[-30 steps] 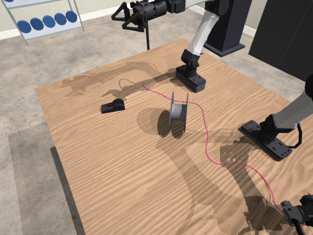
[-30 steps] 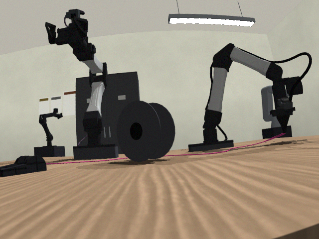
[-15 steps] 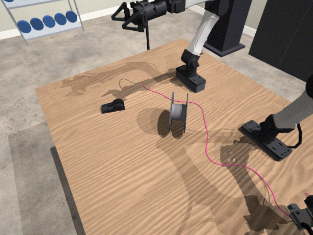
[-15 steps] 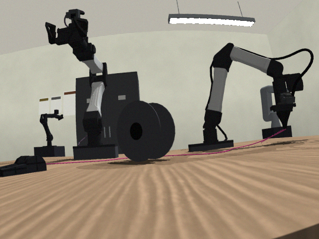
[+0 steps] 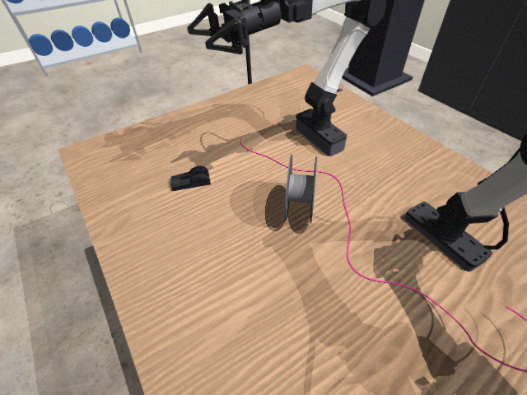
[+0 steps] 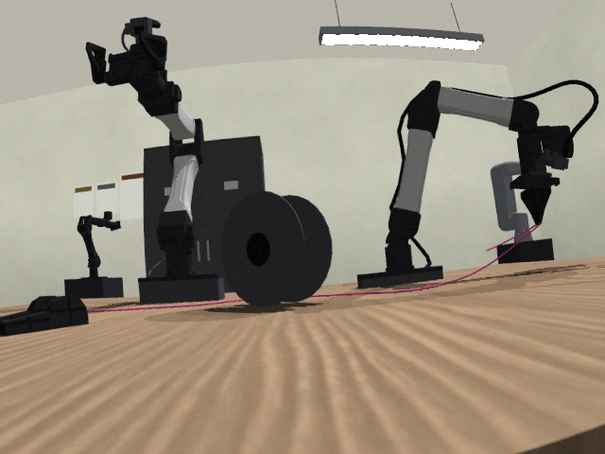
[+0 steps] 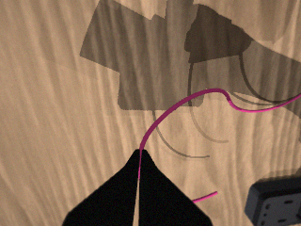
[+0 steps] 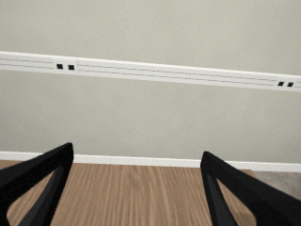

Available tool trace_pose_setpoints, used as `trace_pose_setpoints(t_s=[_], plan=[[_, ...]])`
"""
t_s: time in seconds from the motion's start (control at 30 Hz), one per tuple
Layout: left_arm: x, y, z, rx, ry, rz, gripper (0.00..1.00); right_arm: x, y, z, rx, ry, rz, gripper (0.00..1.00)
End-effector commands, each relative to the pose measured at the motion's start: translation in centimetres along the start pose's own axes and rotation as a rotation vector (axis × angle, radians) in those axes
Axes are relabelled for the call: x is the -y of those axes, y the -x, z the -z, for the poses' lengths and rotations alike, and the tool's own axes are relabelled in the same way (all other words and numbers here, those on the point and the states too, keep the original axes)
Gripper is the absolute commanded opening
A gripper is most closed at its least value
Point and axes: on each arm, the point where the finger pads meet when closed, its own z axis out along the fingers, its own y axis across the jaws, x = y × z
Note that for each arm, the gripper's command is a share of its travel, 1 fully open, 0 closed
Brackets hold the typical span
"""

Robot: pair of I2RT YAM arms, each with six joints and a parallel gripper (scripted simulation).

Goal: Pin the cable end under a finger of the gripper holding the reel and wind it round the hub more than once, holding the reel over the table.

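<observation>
Reel point(image 5: 300, 188) point(image 6: 264, 215) taken as landmark: it stands upright on its flange edges on the table point(image 5: 191, 276) point(image 6: 302, 381) point(image 7: 47, 118) point(image 8: 132, 198), hub lying sideways between them. My left gripper point(image 6: 539, 222) point(image 7: 140, 155), well apart from the reel, is clenched on the pink cable point(image 5: 348, 238) point(image 6: 390, 292) point(image 7: 179, 104), fingertips pointing down above the table; a short tail shows past the fingers. From my grip the cable drops to the table, bends past the reel on the side of my arm bases, and ends beyond it. My right gripper point(image 5: 198, 37) point(image 6: 115, 40) point(image 8: 138, 153) is released, fingers wide, raised well above reel height and apart from it. A black jointed object point(image 5: 190, 178) point(image 6: 46, 312) lies off one flange side of the reel.
</observation>
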Motion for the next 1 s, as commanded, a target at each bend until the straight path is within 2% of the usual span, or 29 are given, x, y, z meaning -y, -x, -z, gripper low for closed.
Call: trace_pose_setpoints(t_s=[0.0, 0.2, 0.33, 0.5, 0.6, 0.73, 0.97], plan=[[1.7, 0.1, 1.2, 0.041, -0.136, 0.162, 0.0, -0.2, 1.1, -0.1, 0.052, -0.001, 0.013, 1.0], [2.0, 0.4, 2.7, 0.086, -0.189, 0.291, 0.0, -0.2, 1.1, -0.1, 0.052, -0.001, 0.013, 1.0], [0.3, 1.2, 4.2, 0.169, -0.168, 0.399, 0.0, -0.2, 1.1, -0.1, 0.052, -0.001, 0.013, 1.0], [-0.5, 1.9, 8.5, 0.3, -0.094, 0.504, 0.0, -0.2, 1.1, -0.1, 0.052, -0.001, 0.013, 1.0], [-0.8, 2.0, 9.8, 0.355, -0.091, 0.569, 0.0, -0.2, 1.1, -0.1, 0.052, -0.001, 0.013, 1.0], [-1.7, 1.9, 9.8, 0.377, -0.109, 0.614, 0.0, -0.2, 1.1, -0.1, 0.052, -0.001, 0.013, 1.0], [-3.1, 1.1, 11.5, 0.463, -0.11, 0.726, 0.0, -0.2, 1.1, -0.1, 0.052, -0.001, 0.013, 1.0]])
